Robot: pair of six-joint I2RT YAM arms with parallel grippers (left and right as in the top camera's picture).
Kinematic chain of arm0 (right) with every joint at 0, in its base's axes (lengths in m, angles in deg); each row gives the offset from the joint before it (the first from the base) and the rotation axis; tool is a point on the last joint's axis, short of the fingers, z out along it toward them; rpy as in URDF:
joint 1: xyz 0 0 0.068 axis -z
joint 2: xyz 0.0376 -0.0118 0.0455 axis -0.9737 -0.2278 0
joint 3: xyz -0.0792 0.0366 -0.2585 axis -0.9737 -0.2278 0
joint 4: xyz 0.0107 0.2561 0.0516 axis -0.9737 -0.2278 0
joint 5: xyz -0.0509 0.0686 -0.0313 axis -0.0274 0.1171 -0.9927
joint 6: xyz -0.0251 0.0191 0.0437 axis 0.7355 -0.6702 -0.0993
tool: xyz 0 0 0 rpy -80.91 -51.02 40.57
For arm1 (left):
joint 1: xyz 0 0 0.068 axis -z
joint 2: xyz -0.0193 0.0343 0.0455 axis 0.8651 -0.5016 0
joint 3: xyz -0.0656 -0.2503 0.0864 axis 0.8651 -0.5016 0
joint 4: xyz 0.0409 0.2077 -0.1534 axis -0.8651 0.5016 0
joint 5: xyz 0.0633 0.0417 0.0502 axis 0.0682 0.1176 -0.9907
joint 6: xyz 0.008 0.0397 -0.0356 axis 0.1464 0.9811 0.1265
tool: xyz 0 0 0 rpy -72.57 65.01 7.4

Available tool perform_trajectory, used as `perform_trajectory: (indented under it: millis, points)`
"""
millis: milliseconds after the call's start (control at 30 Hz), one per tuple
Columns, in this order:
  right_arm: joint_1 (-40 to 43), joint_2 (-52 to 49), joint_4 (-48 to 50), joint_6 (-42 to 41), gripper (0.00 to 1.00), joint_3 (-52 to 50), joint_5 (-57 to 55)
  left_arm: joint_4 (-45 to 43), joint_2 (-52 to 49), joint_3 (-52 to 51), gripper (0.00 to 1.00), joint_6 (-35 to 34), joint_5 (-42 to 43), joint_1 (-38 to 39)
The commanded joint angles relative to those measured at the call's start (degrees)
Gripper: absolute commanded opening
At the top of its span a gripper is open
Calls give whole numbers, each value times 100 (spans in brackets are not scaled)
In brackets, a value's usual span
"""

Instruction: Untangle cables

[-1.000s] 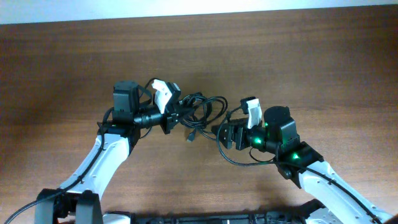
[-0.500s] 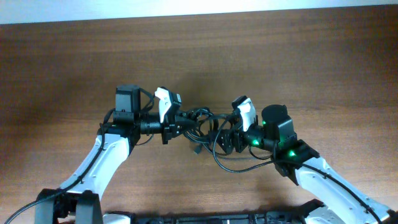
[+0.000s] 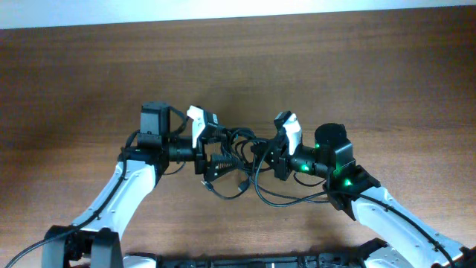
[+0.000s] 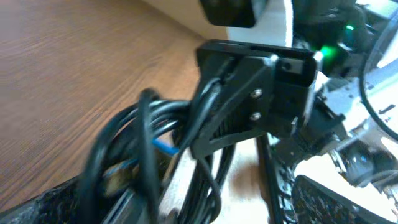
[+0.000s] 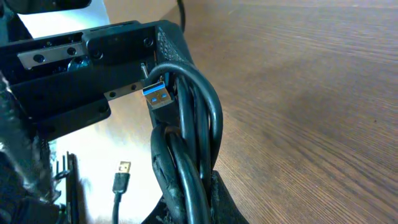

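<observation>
Near the middle of the table (image 3: pixel 387 74), the right gripper (image 3: pixel 271 158) has just clamped onto the cables (image 3: pixel 238 141). The left gripper (image 3: pixel 210 155) has sprung apart, likely handing the bundle over.

Cables (image 3: pixel 236 141) between left pincer (image 3: pixel 211 154), right pincer (image 3: pixel 271 157)

Brown wooden desk (image 3: pixel 82 82): warm mid-brown all over, with fine darker grain lines running across it.
Thin black cables (image 3: pixel 239 141): glossy black, plain, no markings.
Flat metal USB plug (image 5: pixel 155 94): silver shell, bright blue tongue inside.
Small metal plug (image 5: pixel 124 167): brassy gold tip on a black grip.
Left hand (image 3: pixel 216 155): matt black, with a white block behind it.
Right hand (image 3: pixel 264 154): matt black too, with a white block on top.
Right arm (image 3: pixel 387 214): white shell, black joint, green lamps glowing.
</observation>
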Motion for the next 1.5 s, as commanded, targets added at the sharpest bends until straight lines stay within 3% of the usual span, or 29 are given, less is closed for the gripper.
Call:
perform_trajectory:
  millis: [0, 200, 267, 333, 400, 467, 733, 800, 1133, 1267, 1467]
  points:
    - [-26, -22, 48, -474, 4, 26, -485, -9, 57, 46, 99, -892, -448, -345]
    - [-26, -22, 46, -474, 4, 26, -522, 420, 57, 46, 99, -2291, -2293, -721]
    - [-26, -22, 44, -474, 4, 26, -546, 415, 57, 46, 100, -1978, -1810, -669]
    - [-26, -22, 42, -474, 4, 26, -566, 387, 57, 46, 91, -1414, -1185, -595]
    - [-26, -22, 44, -474, 4, 26, -566, 348, 57, 46, 84, -1379, -1019, -540]
    - [-26, -22, 42, -474, 4, 26, -566, 334, 57, 46, 62, -1394, -1021, -538]
    - [-26, -22, 37, -476, 4, 26, -566, 160, 535, 48, 53, -2887, -1078, -507]
    - [-26, -22, 35, -645, 4, 26, -658, 205, 861, 48, 49, -3519, -1659, -354]
    - [-26, -22, -199, -1091, 4, 26, -822, 822, 1073, 9, 53, -5475, -4743, 1202]
    - [-26, -22, -260, -1161, 4, 26, -822, 291, 1073, 9, 54, -5617, -4955, 1547]
    - [-26, -22, -264, -1161, 4, 26, -822, 262, 1005, 9, 50, -6046, -5335, 1875]
